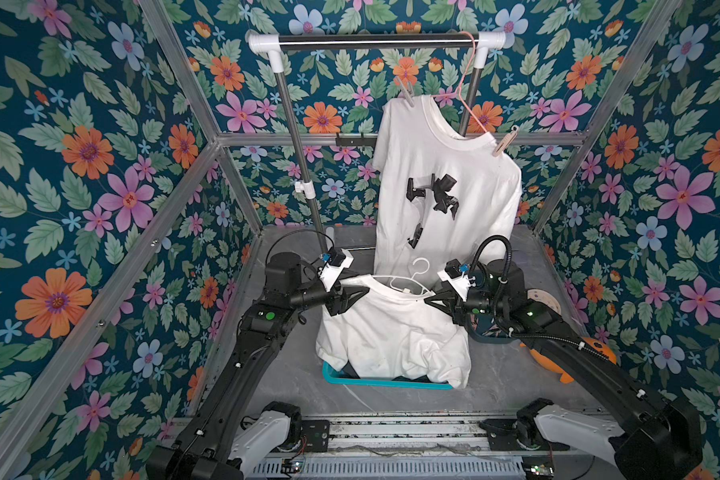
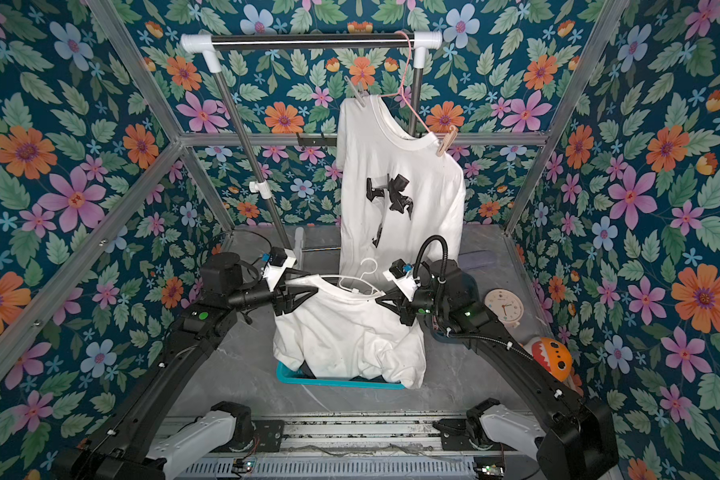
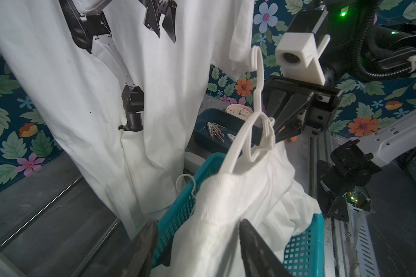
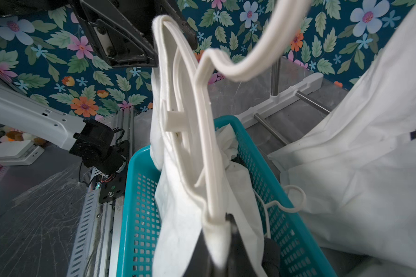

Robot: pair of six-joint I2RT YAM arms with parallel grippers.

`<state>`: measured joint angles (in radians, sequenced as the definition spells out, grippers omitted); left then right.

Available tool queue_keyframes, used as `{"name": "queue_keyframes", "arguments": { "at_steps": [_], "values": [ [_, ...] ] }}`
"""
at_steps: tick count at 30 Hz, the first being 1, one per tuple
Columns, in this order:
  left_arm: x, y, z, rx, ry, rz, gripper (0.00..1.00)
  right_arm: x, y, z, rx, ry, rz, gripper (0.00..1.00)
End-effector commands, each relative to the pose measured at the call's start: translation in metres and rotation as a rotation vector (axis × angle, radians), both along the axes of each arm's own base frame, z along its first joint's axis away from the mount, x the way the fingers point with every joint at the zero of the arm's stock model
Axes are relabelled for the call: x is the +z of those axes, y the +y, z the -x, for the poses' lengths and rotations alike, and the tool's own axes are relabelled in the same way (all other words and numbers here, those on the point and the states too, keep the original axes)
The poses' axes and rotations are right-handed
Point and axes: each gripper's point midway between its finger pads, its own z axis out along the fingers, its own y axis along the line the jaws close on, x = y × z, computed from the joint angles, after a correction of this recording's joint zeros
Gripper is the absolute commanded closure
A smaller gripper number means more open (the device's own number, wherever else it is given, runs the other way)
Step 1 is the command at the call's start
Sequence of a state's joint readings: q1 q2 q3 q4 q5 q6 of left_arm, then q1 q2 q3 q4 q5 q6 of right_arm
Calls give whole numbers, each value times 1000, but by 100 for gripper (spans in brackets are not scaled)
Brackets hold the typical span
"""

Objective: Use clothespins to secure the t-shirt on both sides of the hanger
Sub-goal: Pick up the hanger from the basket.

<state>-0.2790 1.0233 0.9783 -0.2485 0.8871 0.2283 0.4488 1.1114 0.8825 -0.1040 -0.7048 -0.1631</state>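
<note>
I am watching the right arm holding a white t-shirt (image 1: 395, 328) on a hanger (image 4: 205, 144) above a teal basket (image 1: 387, 382). The right end effector (image 1: 431, 300) is clenching the hanger's end through one shoulder. The left end effector (image 1: 362, 296) is open at the other shoulder. The clothespins (image 3: 215, 131) are lying in a dark tray (image 3: 202, 120) nearby. Freeing the right arm to fetch one is risking the shirt sliding off.

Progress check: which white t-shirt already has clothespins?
The black-printed white t-shirt hanging from the metal rail: grey plastic clothespin on one shoulder, beige clothespin on the other. The plain white t-shirt over the teal basket has none.
</note>
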Motion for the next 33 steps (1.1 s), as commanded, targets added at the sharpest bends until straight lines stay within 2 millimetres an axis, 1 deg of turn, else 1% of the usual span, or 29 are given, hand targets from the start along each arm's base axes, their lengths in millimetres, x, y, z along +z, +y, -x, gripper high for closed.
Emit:
{"name": "queue_keyframes", "arguments": {
  "at_steps": [1, 7, 8, 10, 14, 16, 17, 20, 24, 28, 32, 33],
  "values": [
    [6, 0, 0, -16, -18, -13, 38, 8, -5, -10, -47, -107, 20, 100],
    [8, -8, 1, -90, 51, -9, 38, 10, -8, -11, -47, -186, 31, 100],
    [9, -9, 1, -99, 61, -7, 39, 9, -7, -9, -32, -199, 35, 100],
    [6, -12, 3, -126, 88, -12, 45, 9, -9, -11, -49, -237, 31, 100],
    [6, -16, 5, -164, 140, 6, 54, 8, -15, -18, -101, -310, 48, 100],
    [6, -18, 6, -185, 163, 22, 65, 10, -18, -21, -119, -341, 62, 100],
    [6, -19, 7, -194, 172, 26, 68, 11, -18, -21, -122, -354, 64, 100],
    [2, -21, 8, -213, 218, 40, 69, 14, -19, -23, -130, -383, 65, 100],
    [-7, -23, 11, -235, 266, 48, 67, 16, -18, -25, -128, -408, 68, 100],
    [-7, -23, 14, -242, 264, 59, 67, 16, -15, -28, -119, -407, 63, 100],
    [-8, -23, 14, -239, 272, 61, 63, 14, -12, -31, -110, -399, 68, 100],
    [-8, -23, 15, -238, 274, 60, 60, 15, -12, -32, -112, -400, 68, 100]
  ]
}}
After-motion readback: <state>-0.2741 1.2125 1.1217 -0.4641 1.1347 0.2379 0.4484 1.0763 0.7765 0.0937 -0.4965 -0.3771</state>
